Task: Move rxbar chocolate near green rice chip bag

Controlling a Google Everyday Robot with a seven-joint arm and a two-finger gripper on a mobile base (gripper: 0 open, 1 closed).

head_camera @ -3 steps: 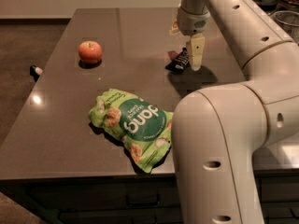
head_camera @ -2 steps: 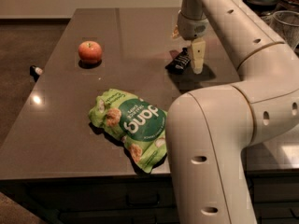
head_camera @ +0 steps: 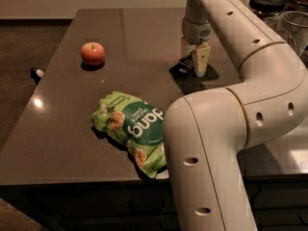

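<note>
The rxbar chocolate, a small flat black wrapper with white text, lies on the dark table right of centre. My gripper hangs straight down from the arm, right at the bar's right end and down at the table surface. The green rice chip bag, crinkled with a dark-green circle and white "dang" lettering, lies near the table's front edge, left of and closer than the bar. My arm's big white elbow covers the bag's right edge.
A red apple sits at the table's back left. A small dark item lies at the left edge. A glass jar with a black lid and a clear glass stand at the back right.
The gripper has come down at the bar's right end, its fingers partly closed. The bar has shifted slightly; the bag and the apple have not moved.
</note>
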